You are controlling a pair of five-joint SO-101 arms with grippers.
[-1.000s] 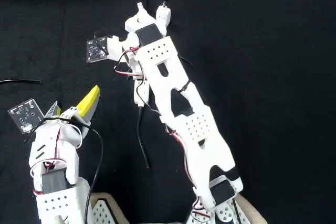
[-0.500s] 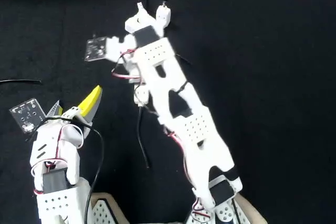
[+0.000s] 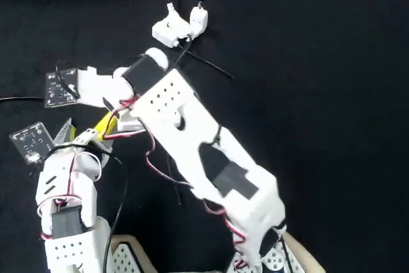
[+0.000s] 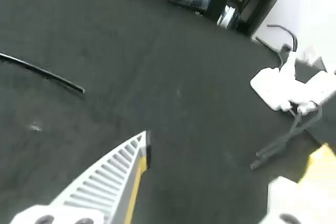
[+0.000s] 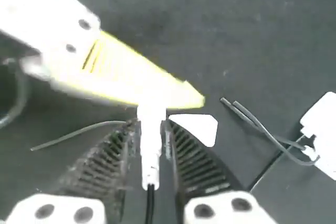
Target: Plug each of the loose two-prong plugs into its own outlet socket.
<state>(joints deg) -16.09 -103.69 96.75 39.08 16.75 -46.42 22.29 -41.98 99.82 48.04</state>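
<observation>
My right gripper (image 5: 151,125) is shut on a small white two-prong plug (image 5: 150,150), whose black lead trails back between the fingers. Just beyond its tips lies the yellow finger (image 5: 137,81) of my left gripper. In the high view the right gripper (image 3: 123,118) hangs over that yellow finger (image 3: 106,124), at the left front of the table. My left gripper (image 3: 86,128) (image 4: 233,148) stands open and holds nothing. Two white outlet sockets (image 3: 179,25) (image 4: 286,88) lie at the back of the black mat, with cables running off the far edge.
A thin black cable (image 3: 19,99) (image 4: 42,71) lies at the left edge of the mat. Another black lead (image 3: 176,195) runs under the right arm. The right arm (image 3: 204,158) crosses the mat's middle diagonally. The mat's right half (image 3: 332,107) is bare.
The right arm has swung from the sockets at the back to the left and front, and its gripper now sits over the left gripper's yellow finger. The left arm has stayed put.
</observation>
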